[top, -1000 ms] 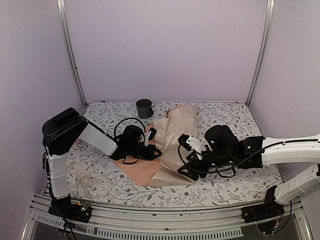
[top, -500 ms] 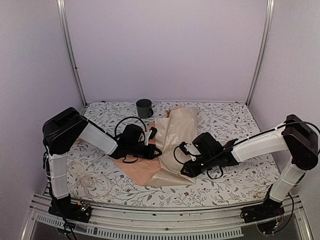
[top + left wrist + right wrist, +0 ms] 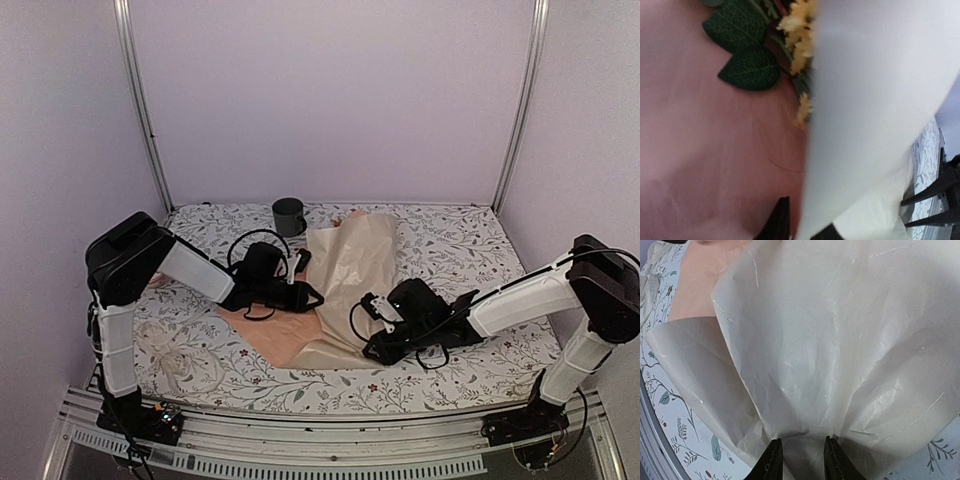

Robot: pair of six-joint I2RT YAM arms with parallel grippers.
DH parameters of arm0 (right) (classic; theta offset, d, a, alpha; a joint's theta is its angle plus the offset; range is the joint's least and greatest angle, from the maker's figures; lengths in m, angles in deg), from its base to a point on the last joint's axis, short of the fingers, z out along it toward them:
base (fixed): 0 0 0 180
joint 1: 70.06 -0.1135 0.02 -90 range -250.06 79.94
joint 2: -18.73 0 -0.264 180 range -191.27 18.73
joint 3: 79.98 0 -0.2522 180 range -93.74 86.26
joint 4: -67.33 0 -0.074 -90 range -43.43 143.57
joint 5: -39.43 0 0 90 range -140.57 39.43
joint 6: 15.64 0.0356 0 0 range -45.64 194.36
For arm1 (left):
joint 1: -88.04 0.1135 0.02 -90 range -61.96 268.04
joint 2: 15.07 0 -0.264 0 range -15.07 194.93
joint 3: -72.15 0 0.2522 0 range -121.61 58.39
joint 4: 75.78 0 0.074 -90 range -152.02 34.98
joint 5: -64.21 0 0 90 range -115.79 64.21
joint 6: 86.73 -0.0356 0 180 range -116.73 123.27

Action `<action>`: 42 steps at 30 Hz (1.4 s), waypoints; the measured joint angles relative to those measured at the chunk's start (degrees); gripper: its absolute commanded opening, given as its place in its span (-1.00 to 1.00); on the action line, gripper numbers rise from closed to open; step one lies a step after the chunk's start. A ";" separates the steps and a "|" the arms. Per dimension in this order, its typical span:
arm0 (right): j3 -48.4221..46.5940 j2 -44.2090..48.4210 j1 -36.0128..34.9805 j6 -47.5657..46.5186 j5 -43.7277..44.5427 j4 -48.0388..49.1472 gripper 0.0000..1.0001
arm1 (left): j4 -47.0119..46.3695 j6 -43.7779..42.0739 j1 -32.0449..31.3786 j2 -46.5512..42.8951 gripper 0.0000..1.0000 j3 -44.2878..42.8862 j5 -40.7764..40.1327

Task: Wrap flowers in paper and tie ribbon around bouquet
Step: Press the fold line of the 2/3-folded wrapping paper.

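The paper lies in the middle of the table. Its peach face is up on the left and near side, and a large cream flap is folded over from the right and stands a little raised. The right hand is low at the near right edge of that flap and has its fingertips still part open at the cream sheet; creases fan out from that spot. The left hand reaches in from the left over the peach face, right at the flap's edge. Its two dark tips stand a little apart with the cream edge running down between them, and I cannot tell whether it grips the sheet or is let go. The flowers lie on the peach face, half tucked under the flap, with yellow blossoms and two dark green leaves showing. The ribbon lies in a loose heap at the near left of the table, well apart from the paper. A dark mug stands at the far edge.
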 measured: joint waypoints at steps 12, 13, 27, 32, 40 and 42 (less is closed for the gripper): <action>-2.23 -1.11 0.22 2.91 -2.27 -2.86 -0.43 | 13.51 -5.99 -1.97 -26.25 -0.38 -0.74 -17.44; -2.40 -1.29 0.44 3.56 -2.75 -2.86 -0.43 | 13.53 -6.38 -4.20 -29.00 -0.51 -0.48 -18.25; -2.45 -1.75 2.51 11.87 -9.11 -2.73 -0.50 | 21.44 -2.08 -20.92 -12.55 -1.00 3.26 -8.83; -2.29 -1.97 2.78 12.63 -9.64 -2.25 -0.50 | 22.86 -1.01 -20.90 -13.20 -1.00 5.86 -8.44; -2.21 -2.14 2.78 12.50 -9.60 -1.90 -0.50 | 25.07 5.95 -21.14 -29.11 -0.93 21.75 -10.01; -2.32 -2.19 2.78 12.20 -9.33 -2.03 -0.50 | 27.34 7.19 -20.65 -33.24 -0.67 24.63 -10.64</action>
